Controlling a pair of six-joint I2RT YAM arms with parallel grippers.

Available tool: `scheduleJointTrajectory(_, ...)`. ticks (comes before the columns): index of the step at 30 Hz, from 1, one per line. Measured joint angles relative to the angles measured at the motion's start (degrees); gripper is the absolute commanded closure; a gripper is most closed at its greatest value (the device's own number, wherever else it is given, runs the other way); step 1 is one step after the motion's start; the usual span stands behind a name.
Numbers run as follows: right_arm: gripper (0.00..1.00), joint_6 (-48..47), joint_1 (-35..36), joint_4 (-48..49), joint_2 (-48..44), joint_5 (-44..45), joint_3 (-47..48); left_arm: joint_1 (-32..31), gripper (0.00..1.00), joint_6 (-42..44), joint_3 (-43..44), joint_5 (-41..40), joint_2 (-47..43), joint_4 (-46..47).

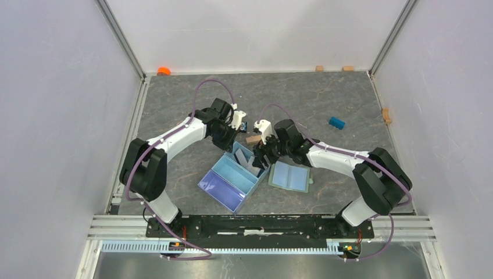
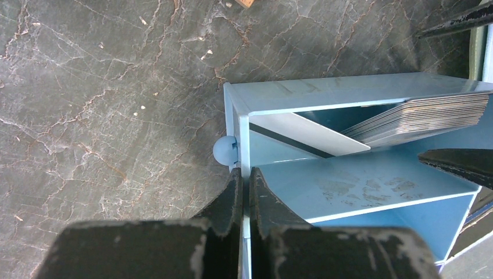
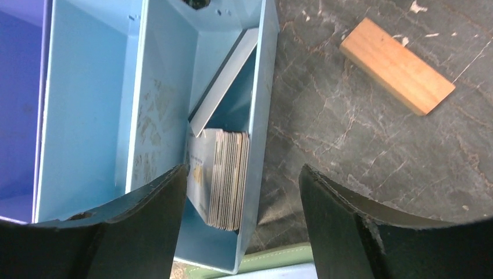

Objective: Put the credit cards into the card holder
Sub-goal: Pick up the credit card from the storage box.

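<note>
A stack of credit cards (image 3: 224, 174) stands on edge in the end compartment of a light blue tray (image 1: 224, 186). One card with a dark stripe (image 2: 302, 133) leans apart from the stack. My right gripper (image 3: 243, 174) is open, its fingers straddling the stack and the tray's outer wall without gripping them. My left gripper (image 2: 245, 174) is shut on the tray's thin end wall. The card holder (image 1: 289, 176) lies open on the table right of the tray, pale blue-green inside; its green edge (image 3: 279, 260) shows under the tray's corner.
A wooden block (image 3: 397, 65) lies on the dark marbled table just beyond the tray. Farther right are a blue block (image 1: 336, 122) and small wooden pieces (image 1: 386, 114) by the wall. An orange object (image 1: 164, 71) sits at the back left corner.
</note>
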Motion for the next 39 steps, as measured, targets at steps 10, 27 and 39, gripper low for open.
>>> scheduleJointTrajectory(10,0.22,-1.18,0.9,-2.25,-1.11,5.4,-2.23,0.0,0.98,-0.33,0.04,-0.04,0.04,-0.02)
scheduleJointTrajectory(27,0.25,-3.67,1.27,-7.32,-1.51,8.04,0.33,-0.46,0.98,-0.39,0.04,-0.81,0.02,0.13)
scheduleJointTrajectory(39,0.17,-5.97,0.33,-9.79,-4.44,8.33,0.39,-0.48,0.98,-0.39,0.04,-0.87,0.02,0.13)
